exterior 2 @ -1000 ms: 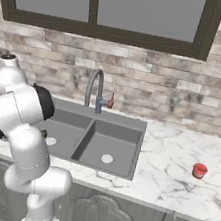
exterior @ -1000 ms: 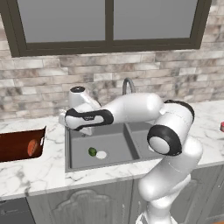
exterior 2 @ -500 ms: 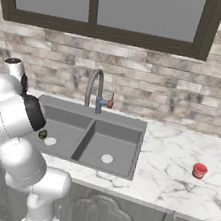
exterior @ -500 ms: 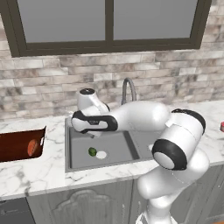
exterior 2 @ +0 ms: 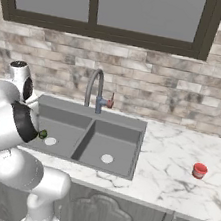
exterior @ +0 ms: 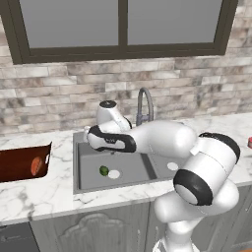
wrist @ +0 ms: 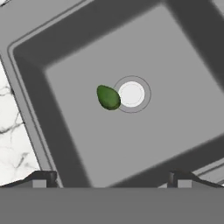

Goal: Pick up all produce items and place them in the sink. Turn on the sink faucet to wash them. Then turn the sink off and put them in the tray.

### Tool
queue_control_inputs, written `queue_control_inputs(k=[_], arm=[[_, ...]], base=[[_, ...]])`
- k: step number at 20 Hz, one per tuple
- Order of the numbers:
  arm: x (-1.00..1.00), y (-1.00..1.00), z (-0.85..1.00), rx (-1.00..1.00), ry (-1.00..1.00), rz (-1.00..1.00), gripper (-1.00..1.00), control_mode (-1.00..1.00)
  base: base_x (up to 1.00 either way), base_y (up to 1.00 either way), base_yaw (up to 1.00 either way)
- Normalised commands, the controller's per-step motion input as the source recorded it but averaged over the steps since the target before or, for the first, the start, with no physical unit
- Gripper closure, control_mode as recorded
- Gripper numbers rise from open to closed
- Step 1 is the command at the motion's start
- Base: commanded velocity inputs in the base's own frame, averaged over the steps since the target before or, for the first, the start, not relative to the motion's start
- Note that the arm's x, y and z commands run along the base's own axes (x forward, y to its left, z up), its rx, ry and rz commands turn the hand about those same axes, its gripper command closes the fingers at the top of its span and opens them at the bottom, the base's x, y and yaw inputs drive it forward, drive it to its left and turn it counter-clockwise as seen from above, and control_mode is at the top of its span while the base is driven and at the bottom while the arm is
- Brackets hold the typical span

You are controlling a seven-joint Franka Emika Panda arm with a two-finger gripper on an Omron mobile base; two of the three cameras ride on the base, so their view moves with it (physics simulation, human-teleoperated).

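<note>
In the left base view the arm reaches over the left basin of the sink [exterior: 91, 184], where the small green fruit [exterior: 104, 171] lies on the floor touching the pale drain [exterior: 114, 173]; the orange-red vegetable [exterior: 36, 166] already rests in the tray [exterior: 15, 172] on the worktop [exterior: 39, 199] to the left, and the faucet [exterior: 143, 103] stands behind the arm; the right base view shows what that one hides, namely the faucet's handle [exterior 2: 109, 102] and a red cup [exterior 2: 199, 170] well apart on the worktop to the right, while the green fruit [exterior 2: 43, 134] shows just beside the arm; the hand view looks straight down on the fruit [wrist: 108, 97], its edge overlapping the drain's ring [wrist: 131, 94], and the gripper [wrist: 109, 178] hangs above it with jaws spread wide and nothing between them; the fruit looks light, firm and smooth, probably wet and inclined to roll, so the jaws would best close across its narrower middle.
</note>
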Motion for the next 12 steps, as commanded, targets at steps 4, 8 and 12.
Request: queue_control_inputs(k=[4,8,12], arm=[[0.00,-0.16,-0.13,0.00,0.00,0.16,-1.00,-1.00],[0.00,-0.11,-0.21,0.00,0.00,0.18,-1.00,-1.00],[0.00,-0.05,-0.21,-0.04,0.00,0.18,-1.00,-1.00]], base=[[0.00,0.00,0.00],[0.00,0.00,0.00],[0.00,0.00,0.00]])
